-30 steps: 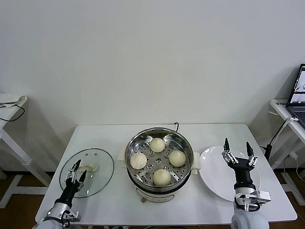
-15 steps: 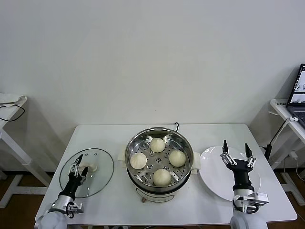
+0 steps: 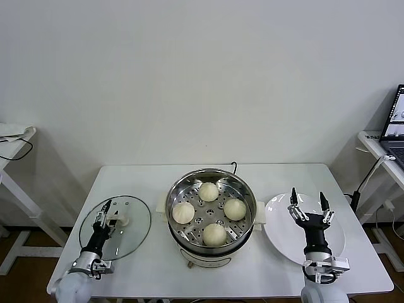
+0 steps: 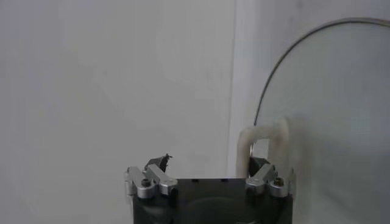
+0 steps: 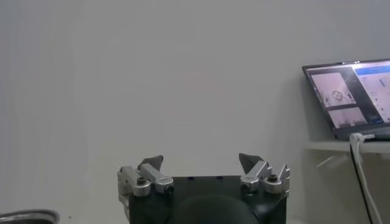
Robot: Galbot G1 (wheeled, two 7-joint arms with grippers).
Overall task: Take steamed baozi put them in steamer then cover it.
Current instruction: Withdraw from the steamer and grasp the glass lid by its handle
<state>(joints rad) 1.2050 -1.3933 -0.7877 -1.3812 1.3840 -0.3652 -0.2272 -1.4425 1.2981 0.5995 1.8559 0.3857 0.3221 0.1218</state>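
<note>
Left gripper [image 3: 105, 212] has crept onto the cover [image 3: 115, 227] handle near tabletop's left edge, fingers still wide; right gripper [image 3: 307, 206] idle, fingers wide; lidding's next.

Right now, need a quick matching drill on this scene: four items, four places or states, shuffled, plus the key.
Items:
1. baozi
2. cover
3. right gripper
4. left gripper

Places/states:
A. open, above the white plate
B. flat on the table, left of the steamer
C. on the perforated tray
D. at the cover's white handle

Pairs: 1-C, 2-B, 3-A, 4-D
</note>
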